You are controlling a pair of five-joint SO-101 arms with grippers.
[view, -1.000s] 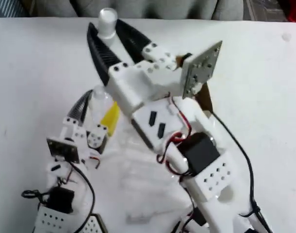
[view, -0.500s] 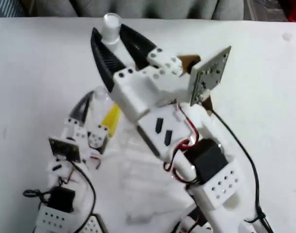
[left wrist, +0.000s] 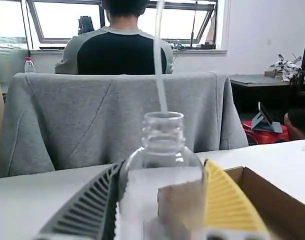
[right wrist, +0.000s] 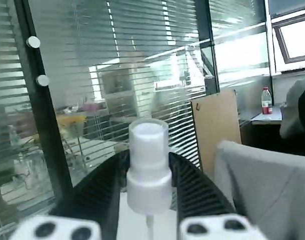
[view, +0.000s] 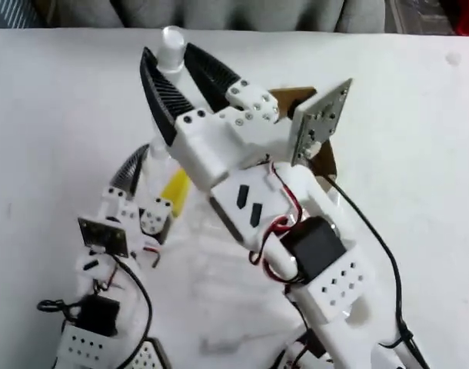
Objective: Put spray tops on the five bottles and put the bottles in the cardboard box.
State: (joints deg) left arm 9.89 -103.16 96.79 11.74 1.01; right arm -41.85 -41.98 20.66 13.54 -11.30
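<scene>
Bottle and spray top, each held by one arm, top above bottle.
Left gripper (view: 152, 167) pinched on clear bottle (left wrist: 162, 150), upright, neck open; cardboard box (left wrist: 265, 197) just beside it on white table (view: 65, 100); above, right gripper (view: 167, 61) clamped on white spray top (right wrist: 148, 160) at its collar; dip tube (left wrist: 159, 60) hangs straight down, lower end at the bottle's mouth.
</scene>
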